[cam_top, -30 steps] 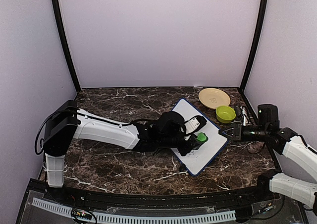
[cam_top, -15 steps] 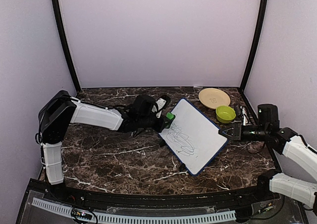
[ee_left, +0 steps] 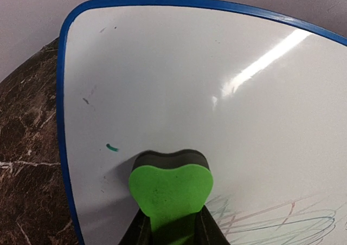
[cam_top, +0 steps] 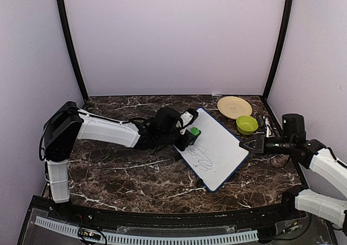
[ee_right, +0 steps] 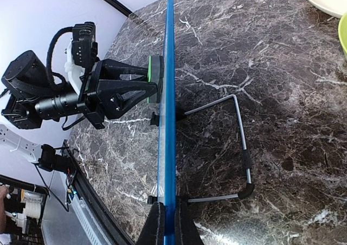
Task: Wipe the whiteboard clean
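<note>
Whiteboard (cam_top: 219, 147) stands tilted on the marble table (cam_top: 124, 169), with scribbles on its lower half. Left gripper (cam_top: 190, 135) clamps the green eraser (ee_left: 170, 188) flat against the upper board face. Right gripper (ee_right: 168, 223) is closed on the board's blue edge

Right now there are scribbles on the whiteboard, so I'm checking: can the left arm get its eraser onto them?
Probably yes: the left claw holds the green eraser against the whiteboard, just short of the scribbles, with only bare board between.
</note>
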Available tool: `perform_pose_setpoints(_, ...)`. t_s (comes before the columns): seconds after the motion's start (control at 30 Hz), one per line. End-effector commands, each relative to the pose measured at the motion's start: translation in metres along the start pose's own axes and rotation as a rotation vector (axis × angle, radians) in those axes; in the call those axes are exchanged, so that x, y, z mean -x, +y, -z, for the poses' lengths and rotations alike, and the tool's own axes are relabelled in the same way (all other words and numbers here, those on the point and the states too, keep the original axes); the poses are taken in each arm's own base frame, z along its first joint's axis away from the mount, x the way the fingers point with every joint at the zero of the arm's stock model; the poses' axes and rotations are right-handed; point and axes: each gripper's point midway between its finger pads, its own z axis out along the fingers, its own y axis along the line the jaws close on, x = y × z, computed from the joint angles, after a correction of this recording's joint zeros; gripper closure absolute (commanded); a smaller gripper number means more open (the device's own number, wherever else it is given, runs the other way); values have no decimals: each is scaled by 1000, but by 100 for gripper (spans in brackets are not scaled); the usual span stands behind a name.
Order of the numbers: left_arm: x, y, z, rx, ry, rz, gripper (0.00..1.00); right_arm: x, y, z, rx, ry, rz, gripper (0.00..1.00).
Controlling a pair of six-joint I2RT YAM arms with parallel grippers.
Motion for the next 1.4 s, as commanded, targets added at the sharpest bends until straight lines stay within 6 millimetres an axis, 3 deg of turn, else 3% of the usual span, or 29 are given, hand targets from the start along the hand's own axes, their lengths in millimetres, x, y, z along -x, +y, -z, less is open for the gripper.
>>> perform_pose_setpoints(0.0, 19, -5, 3, -48, 11, -4, 100, 1, 17, 1, 75, 16, 51, 100)
perform_pose_setpoints(0.23, 51, 12, -3, -58, 4, -19, 100, 1, 17, 1, 76, 18, 53, 100)
perform_pose_setpoints(0.33, 42, 16, -6, -53, 30, -9, 100, 1, 18, 1, 78, 16, 54, 100)
perform_pose_setpoints(0.7, -52, 7, 11, -77, 149, 76, 100, 1, 18, 1, 76, 13, 55, 100)
perform_pose_setpoints(0.83, -67, -1, 14, -68, 174, 56, 100, 1, 17, 1, 76, 14, 55, 100)
perform_pose_setpoints(0.9, -60, -2, 14, -64, 158, 50, 100, 1, 17, 1, 76, 15, 55, 100)
perform_pose_setpoints(1.2, 23, 24, 0, -68, 43, 45, 100, 1, 17, 2, 75, 14, 55, 100)
perform_pose_setpoints(1.37, 39, 22, -3, -133, 43, 36, 100, 1, 18, 2, 76, 14, 57, 100)
